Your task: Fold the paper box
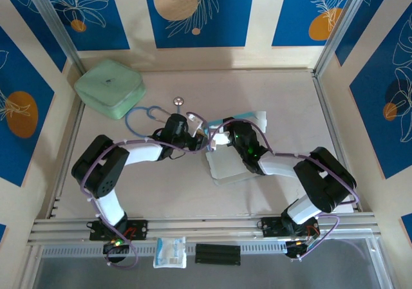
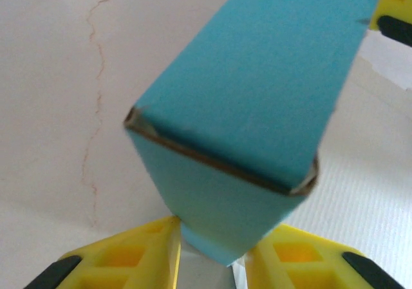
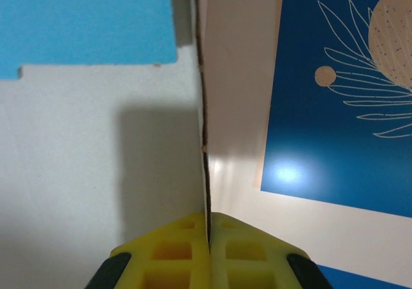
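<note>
The left jaws are part open at the narrow teal end of the paper box (image 2: 257, 89), which stretches away from them as a slim folded sleeve. The right jaws are pinched tight on a thin edge of the same card, its white face to their left. Both meet near the middle of the counter (image 1: 161, 186). A mint-green case (image 1: 109, 87) sits at the far left corner.

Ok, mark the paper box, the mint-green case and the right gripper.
paper box (image 2: 257, 89), left wrist view, teal face.
mint-green case (image 1: 109, 83), top external view, lid centre.
right gripper (image 3: 209, 219), right wrist view, between its fingertips.
</note>
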Controlling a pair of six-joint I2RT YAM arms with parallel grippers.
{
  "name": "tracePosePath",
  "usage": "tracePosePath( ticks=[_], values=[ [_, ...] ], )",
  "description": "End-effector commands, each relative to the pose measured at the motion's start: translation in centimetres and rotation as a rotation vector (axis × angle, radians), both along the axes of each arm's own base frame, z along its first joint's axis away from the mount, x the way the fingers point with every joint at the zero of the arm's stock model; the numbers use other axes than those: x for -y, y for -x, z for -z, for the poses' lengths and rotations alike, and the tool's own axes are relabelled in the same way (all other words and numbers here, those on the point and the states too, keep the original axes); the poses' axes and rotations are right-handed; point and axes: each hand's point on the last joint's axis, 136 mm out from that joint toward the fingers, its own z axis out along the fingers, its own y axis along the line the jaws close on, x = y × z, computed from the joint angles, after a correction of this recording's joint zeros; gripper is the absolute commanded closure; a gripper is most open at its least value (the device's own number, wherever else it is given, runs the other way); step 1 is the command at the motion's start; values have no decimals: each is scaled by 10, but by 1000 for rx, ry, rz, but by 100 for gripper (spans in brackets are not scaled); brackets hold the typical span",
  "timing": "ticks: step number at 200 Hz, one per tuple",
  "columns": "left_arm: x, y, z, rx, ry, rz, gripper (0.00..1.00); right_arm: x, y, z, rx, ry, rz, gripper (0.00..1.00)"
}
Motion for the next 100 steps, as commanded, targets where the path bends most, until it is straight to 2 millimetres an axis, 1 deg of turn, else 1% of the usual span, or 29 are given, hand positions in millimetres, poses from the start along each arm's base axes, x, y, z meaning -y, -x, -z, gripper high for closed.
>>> tracePosePath(
  ticks=[1, 27, 61, 83, 100],
  values=[
    [-17, -11, 15, 23, -67, -99, 69, -16, 18, 5, -13, -41, -79, 97],
    [-21, -13, 22, 57, -141, -127, 69, -14, 22, 8, -22, -44, -69, 96],
    [-18, -13, 25, 113, -217, -140, 69, -15, 25, 10, -34, -52, -65, 95],
    [-21, -15, 32, 127, -255, -178, 70, -17, 28, 13, -48, -60, -60, 95],
    [-22, -16, 34, 133, -259, -202, 74, -16, 29, 15, -51, -59, -53, 95]
  ],
)
